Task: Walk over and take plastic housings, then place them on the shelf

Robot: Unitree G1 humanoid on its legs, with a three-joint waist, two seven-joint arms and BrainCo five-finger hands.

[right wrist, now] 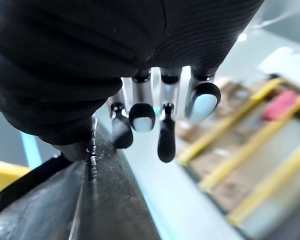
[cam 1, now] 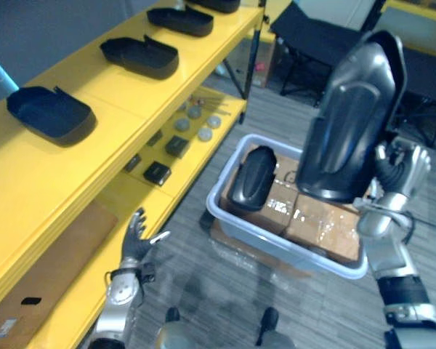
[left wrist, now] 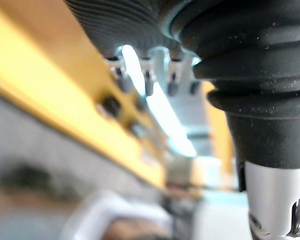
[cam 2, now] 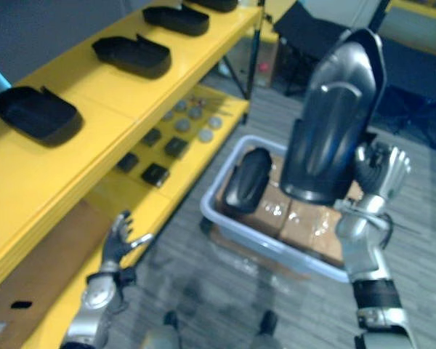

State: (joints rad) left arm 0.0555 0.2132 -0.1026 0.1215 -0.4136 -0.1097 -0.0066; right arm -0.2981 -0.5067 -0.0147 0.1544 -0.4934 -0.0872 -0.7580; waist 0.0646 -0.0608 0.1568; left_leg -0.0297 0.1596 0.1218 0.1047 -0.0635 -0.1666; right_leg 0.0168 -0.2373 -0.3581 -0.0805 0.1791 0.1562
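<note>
Print and labels: white labels on the cardboard boxes (cam 1: 323, 222) and a white tag on the cardboard sheet (cam 1: 51, 269) at shelf bottom – text too small to read. Task item: the held housing (cam 1: 356, 116), large, glossy black, stands upright and raised above the bin (cam 1: 218, 207). The right hand (cam 1: 398, 171) has it by the lower edge, fingers (right wrist: 142, 116) curled at its rim w/ thumb on the other side; exact contact is partly hidden. A second housing (cam 1: 252, 178) lies on the boxes inside the bin. The yellow shelf (cam 1: 73, 167) carries four more on its top level – near housing (cam 1: 49, 113), middle housing (cam 1: 140, 57), far housing (cam 1: 180, 20), farthest housing, well apart, hollow side up. Next level down: small black parts (cam 1: 158, 172) and grey discs (cam 1: 206, 134). The left hand (cam 1: 136, 236) is low beside the shelf's lower edge, fingers spread wide, holding nothing. The floor (cam 1: 225, 291) is grey plank, w/ the bin on a flat cardboard piece. Bkgd: dark furniture (cam 1: 312, 36) on thin black legs.
</note>
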